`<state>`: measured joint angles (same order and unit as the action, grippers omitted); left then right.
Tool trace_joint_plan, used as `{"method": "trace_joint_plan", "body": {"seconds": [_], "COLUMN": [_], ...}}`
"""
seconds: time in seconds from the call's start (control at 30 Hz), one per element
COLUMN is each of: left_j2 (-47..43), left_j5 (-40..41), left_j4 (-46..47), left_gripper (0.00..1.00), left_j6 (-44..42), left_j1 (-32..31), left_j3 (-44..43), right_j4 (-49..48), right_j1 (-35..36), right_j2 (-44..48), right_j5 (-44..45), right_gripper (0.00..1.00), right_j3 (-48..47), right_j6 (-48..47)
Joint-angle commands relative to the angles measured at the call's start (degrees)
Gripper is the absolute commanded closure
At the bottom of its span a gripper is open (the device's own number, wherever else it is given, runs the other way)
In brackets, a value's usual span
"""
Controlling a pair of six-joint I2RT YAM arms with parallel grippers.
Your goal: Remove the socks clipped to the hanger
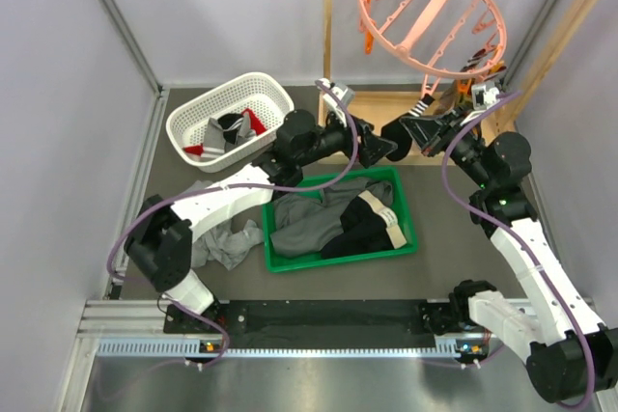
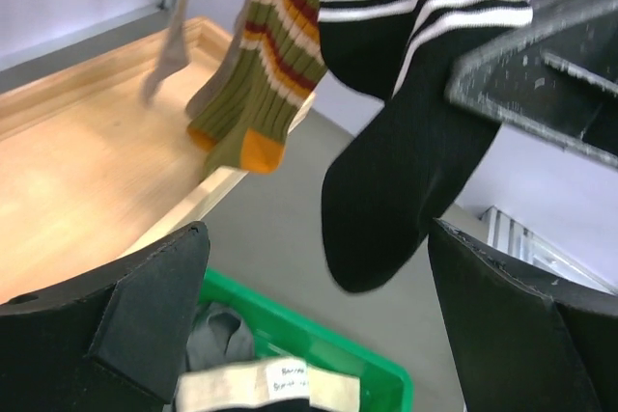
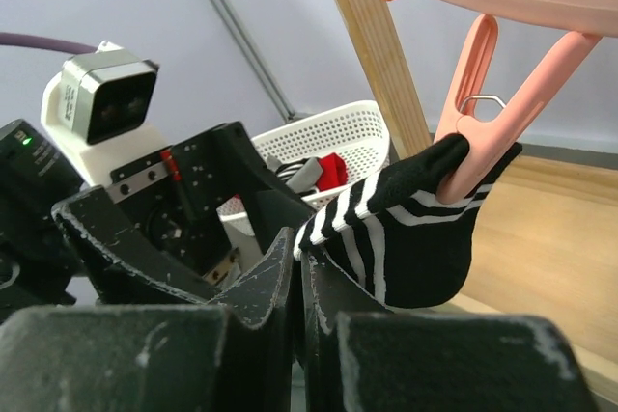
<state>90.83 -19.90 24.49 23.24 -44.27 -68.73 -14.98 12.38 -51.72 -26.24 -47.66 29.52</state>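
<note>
Jaws on the left gripper (image 2: 317,238) stand fully apart and hold nothing. It hovers below the hanger (image 1: 430,16), on its left side, with the toe of the striped sock (image 2: 406,123) hanging just in front of the open fingers. Further right under the hanger dangle a grey sock (image 2: 172,45), blurred, and an olive sock (image 2: 256,74), both clear of either gripper. A pink clip (image 3: 483,113) on the hanger's rim holds the striped sock. Under the hanger's right side the right gripper (image 3: 299,243) is closed tight, and its fingers appear to pinch the edge of the striped sock's cuff, near the clip.

The step in hand looks like freeing the striped sock. Next, I judge, the right arm must pull down and away from the hanger so the cuff slips out of the clip. The pinch is thin and sits at the very edge, so a hold on the toe seems safer, and the hanger may swing. Some socks lie in the basket (image 1: 193,118), far left of the hanger, which is likely where this one goes.
</note>
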Motion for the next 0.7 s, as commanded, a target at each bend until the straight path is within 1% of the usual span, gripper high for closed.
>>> {"method": "trace_joint_plan", "body": {"seconds": [0.0, 0.03, 0.07, 0.1, 0.13, 0.17, 0.2, 0.23, 0.27, 0.3, 0.33, 0.37, 0.43, 0.47, 0.57, 0.6, 0.67], "left_j2": [3.0, 4.2, 4.6, 5.1, 5.7, 5.9, 6.2, 6.0, 6.0, 5.9, 5.8, 5.7, 5.3, 5.3, 5.1, 5.0, 4.5], "left_j5": [-3.7, -3.8, -4.1, -4.2, -4.4, -4.9, -5.0, -4.6, -4.2, -3.7, -3.0, -3.0, -3.1, -3.4, -4.4, -4.4, -4.4], "left_j4": [6.4, 6.5, 6.6, 6.8, 7.0, 7.1, 7.1, 7.1, 6.8, 6.4, 5.4, 5.3, 5.4, 5.6, 6.2, 6.4, 7.1], "left_gripper": [0.01, 0.01, 0.04, 0.07, 0.14, 0.27, 0.57, 0.73, 0.84, 1.00, 1.00, 1.00, 1.00, 1.00, 1.00, 1.00, 1.00], "left_j6": [1.4, 1.6, 1.8, 2.0, 2.2, 2.7, 2.9, 2.9, 3.0, 3.0, 3.1, 3.4, 3.8, 4.0, 4.6, 4.7, 5.0], "left_j1": [-0.6, -0.6, -0.7, -0.7, -0.7, -0.7, -0.7, -0.7, -0.7, -0.7, -0.6, -0.7, -0.7, -0.6, -0.6, -0.7, -0.6], "left_j3": [-5.2, -5.5, -6.3, -6.7, -6.9, -7.4, -7.5, -7.4, -7.3, -7.3, -7.3, -6.9, -6.4, -6.0, -5.3, -5.0, -4.1], "right_j4": [-2.4, -2.6, -2.7, -2.8, -2.4, -2.0, -1.1, 2.6, 4.8, 7.7, 10.5, 16.6, 21.8, 26.5, 33.2, 37.1, 40.4], "right_j1": [1.3, 1.2, 1.2, 1.2, 1.2, 1.3, 1.2, 1.3, 1.2, 1.3, 1.2, 1.3, 1.2, 1.2, 1.3, 1.2, 1.3], "right_j2": [0.5, 0.5, 0.6, 0.6, 0.6, 0.6, 0.6, 0.6, 0.5, 0.6, 0.5, 0.4, 0.2, 0.2, 0.0, -0.2, -0.7], "right_j5": [-1.8, -1.8, -1.9, -2.0, -2.1, -1.8, -1.5, -1.0, 0.7, 1.7, 3.6, 4.6, 6.8, 7.6, 12.5, 13.8, 17.7], "right_gripper": [1.00, 1.00, 1.00, 1.00, 1.00, 1.00, 0.96, 0.91, 0.83, 0.80, 0.77, 0.70, 0.61, 0.56, 0.49, 0.48, 0.44], "right_j3": [-1.1, -1.0, -0.9, -0.9, -1.0, -1.2, -1.5, -2.6, -3.6, -5.8, -7.1, -8.4, -12.5, -13.8, -18.3, -20.7, -22.9], "right_j6": [1.8, 2.1, 2.5, 2.6, 2.8, 3.0, 3.2, 3.4, 3.6, 3.8, 4.0, 4.0, 3.6, 3.5, 4.7, 5.0, 5.3]}}
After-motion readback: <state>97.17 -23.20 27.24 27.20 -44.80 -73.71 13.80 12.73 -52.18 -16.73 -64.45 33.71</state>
